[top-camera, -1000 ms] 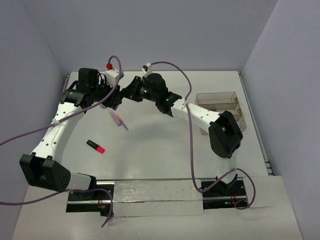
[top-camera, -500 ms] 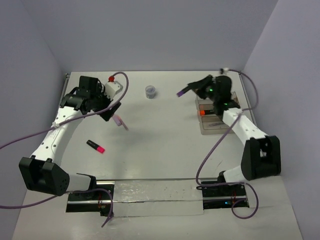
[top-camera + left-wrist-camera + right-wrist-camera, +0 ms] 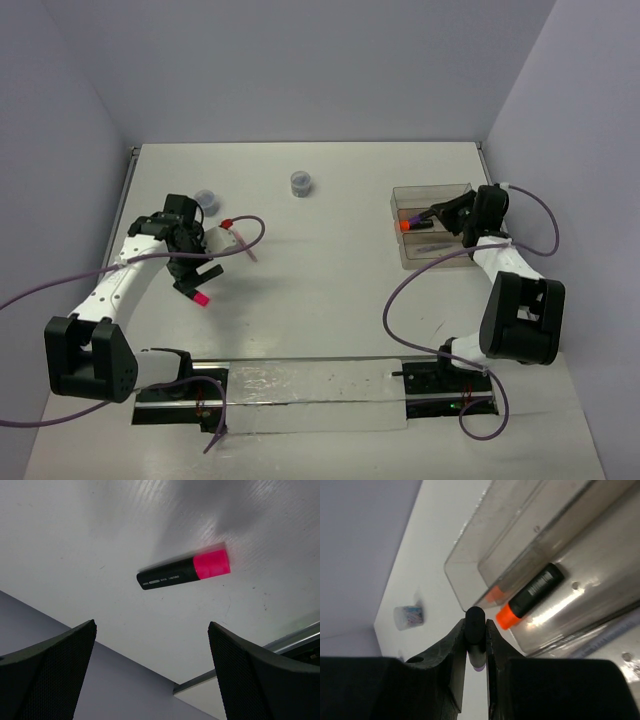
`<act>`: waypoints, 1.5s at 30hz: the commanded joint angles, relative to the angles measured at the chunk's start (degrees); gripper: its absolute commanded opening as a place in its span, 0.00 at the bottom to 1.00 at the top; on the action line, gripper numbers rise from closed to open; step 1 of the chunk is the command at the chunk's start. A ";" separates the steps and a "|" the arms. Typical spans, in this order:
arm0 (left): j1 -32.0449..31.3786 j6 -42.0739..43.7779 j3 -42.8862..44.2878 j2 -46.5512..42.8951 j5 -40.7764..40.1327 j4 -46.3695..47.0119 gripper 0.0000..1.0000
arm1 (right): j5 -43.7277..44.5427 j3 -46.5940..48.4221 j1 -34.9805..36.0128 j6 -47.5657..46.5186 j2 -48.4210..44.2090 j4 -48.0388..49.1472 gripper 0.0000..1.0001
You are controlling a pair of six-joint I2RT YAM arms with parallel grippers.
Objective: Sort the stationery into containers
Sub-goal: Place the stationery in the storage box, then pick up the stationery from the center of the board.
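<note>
A: Two grippers are busy. Which one matters next?
B: The left gripper (image 3: 190, 272), I judge. It hangs over the stubby black marker with a magenta cap (image 3: 184, 571) near the left edge of the white counter (image 3: 330, 300). Its fingers (image 3: 50, 675) are spread wide and hold nothing.
A: How does the marker lie to them?
B: Just beyond the tips, with its long axis running nearly from one finger to the other (so a wrist turn looks needed before closing). The right arm is well apart from it.
A: And the right gripper (image 3: 475, 630)?
B: Clamped on a black marker with a purple cap (image 3: 475, 617), over the clear smoky plastic rectangular tray (image 3: 430, 188) by the right edge. A black marker with an orange-red end (image 3: 530, 597) already lies in the tray.
A: What differs from half a second ago?
B: Left has swung from the far-left corner toward the near edge; right has dropped low to the tray.
</note>
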 commanded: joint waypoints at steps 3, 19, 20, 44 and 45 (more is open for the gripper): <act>1.08 2.68 -0.15 -0.42 0.02 1.69 0.99 | 0.23 -2.77 -1.40 -1.73 0.81 1.62 0.00; 3.19 19.65 -8.53 1.78 1.08 7.36 0.99 | 1.12 -0.09 -1.60 -2.45 0.13 -2.13 0.83; 3.01 20.38 -9.13 2.26 0.37 9.14 0.99 | 0.94 0.15 -1.60 -2.75 -0.71 -2.49 0.84; -3.06 17.03 -9.20 21.40 -4.93 17.25 0.81 | -3.32 -1.25 -1.60 -3.93 -13.72 -2.70 0.83; -3.08 16.04 -8.73 21.79 -3.73 17.17 0.74 | -3.48 -1.34 -1.60 -3.76 -13.87 -2.49 0.83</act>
